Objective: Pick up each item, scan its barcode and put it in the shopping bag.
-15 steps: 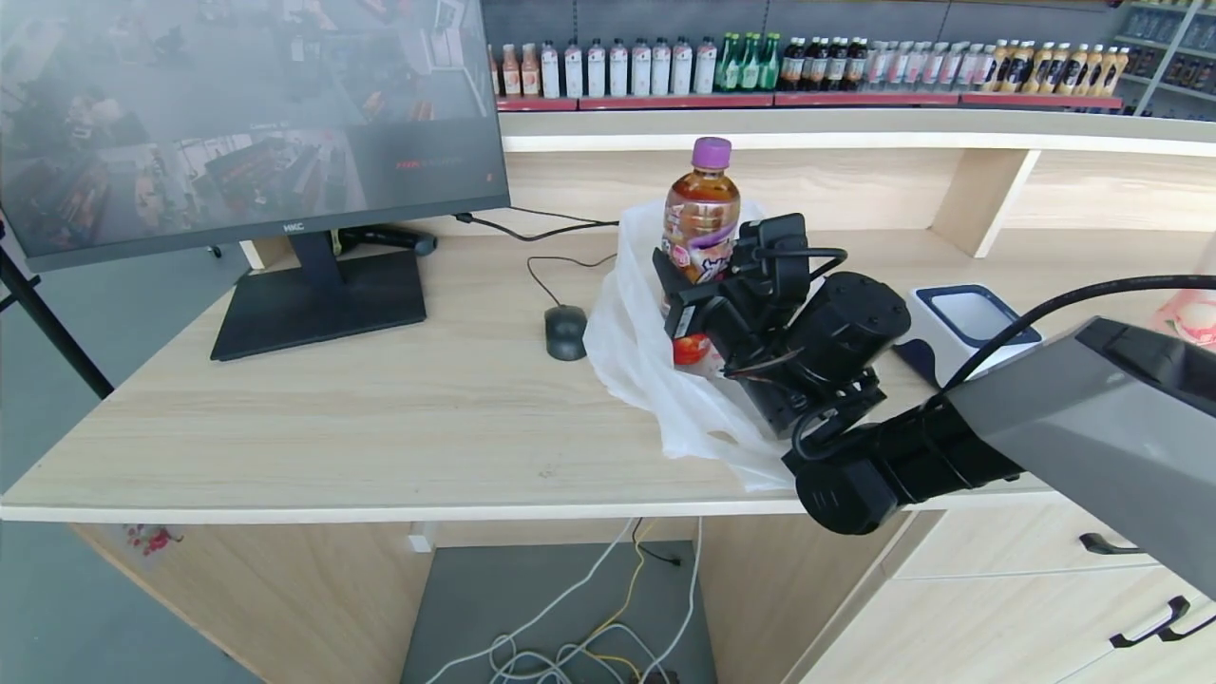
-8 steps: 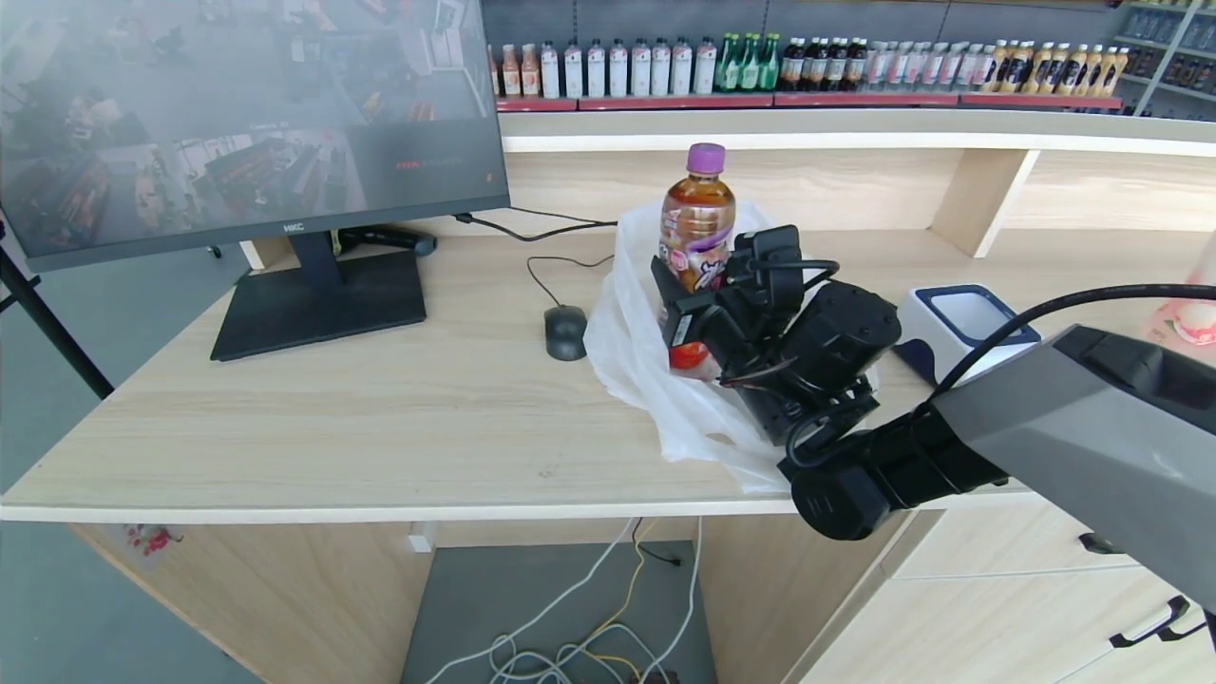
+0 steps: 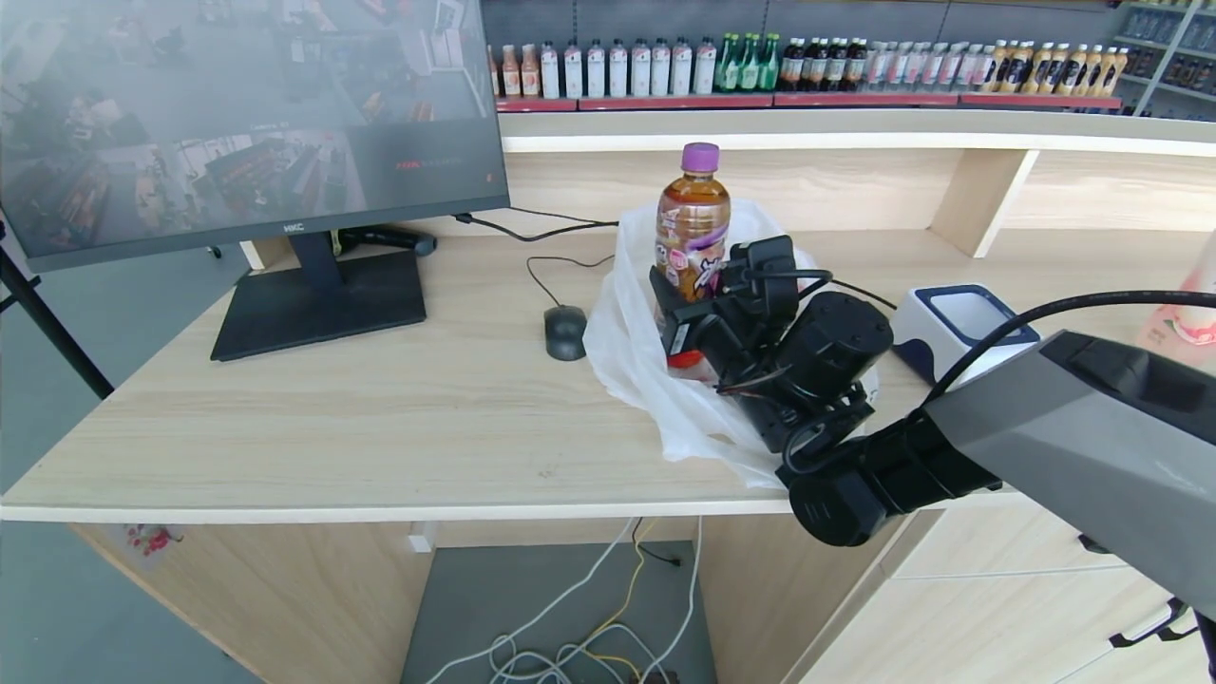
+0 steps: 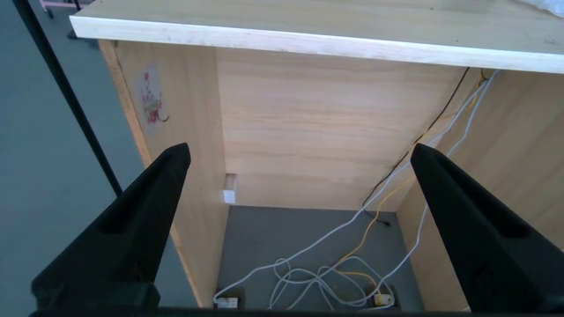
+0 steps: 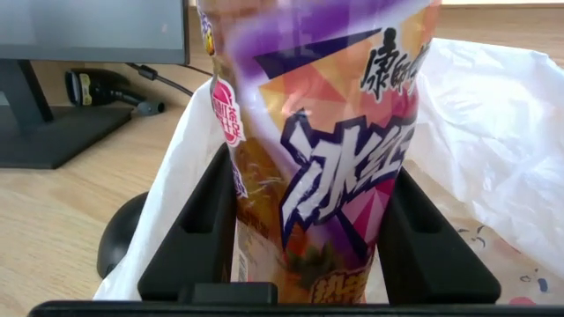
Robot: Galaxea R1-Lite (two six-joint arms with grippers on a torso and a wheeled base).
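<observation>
Grips the purple-capped bottle [image 3: 692,214] upright in the right claw [image 3: 703,299], fingers pressed against both sides of the label. Holds it down inside the open white shopping bag [image 3: 627,351], at 3 o'clock from the mouse [image 3: 566,332] on the bench [image 3: 380,418]. Has the scanner [image 3: 959,328] at 3 o'clock of the bag. Hangs the left claw [image 4: 300,151] below the bench edge, fingers spread wide, nothing between them.

The bottle [image 3: 693,214] is hidden low down behind the right hand [image 3: 701,285]; a pink thing [image 3: 1183,328] is cut off at the edge.
</observation>
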